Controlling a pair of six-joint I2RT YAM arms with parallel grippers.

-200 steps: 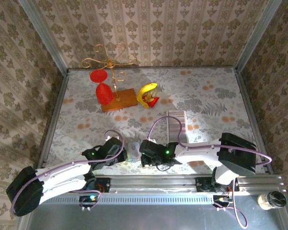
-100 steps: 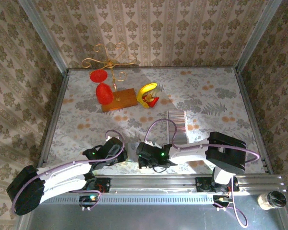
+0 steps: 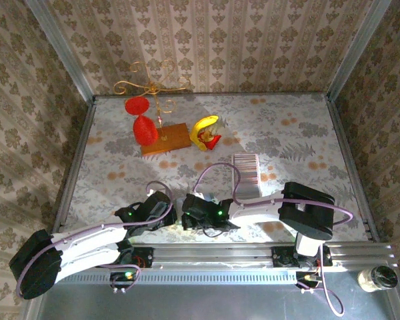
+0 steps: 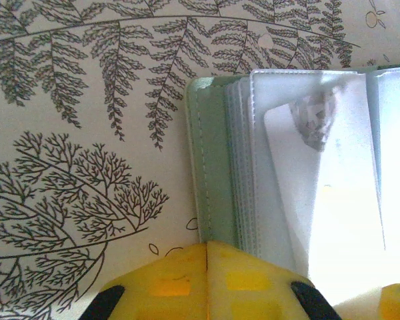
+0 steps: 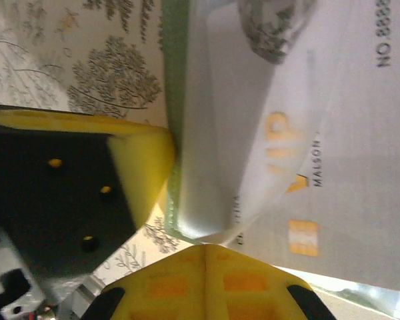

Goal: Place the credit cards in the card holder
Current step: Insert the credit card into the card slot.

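**As Both Claws Close In, a Card Sits in the Wallet's Sleeve**

Where the two arms meet, low over the near edge of the table, their wrists almost touch. The left arm is folded at the elbow at the near left corner, reaching right and a little away. The right arm is folded at the elbow on the right side, and its forearm runs leftward along the near edge.

The left claw has its yellow tips pressed together, with only a seam between them. It sits at the left edge of the wallet. I cannot tell whether it pinches that edge or only rests against it. The right claw is closed tight as well, its tips meeting the edge of a card. Whether the card is gripped I cannot tell. In the right wrist view, a yellow finger of the left claw touches the wallet's green rim.

The wallet lies open between the claws. Its pale green cover has a stitched border and holds a stack of clear plastic sleeves. The card is white and glossy, with a gold chip and gold lettering, and lies partly under a clear sleeve. It is washed out by glare.

A separate object, silvery and ribbed, lies on the table just beyond the right forearm, apart from the wallet.
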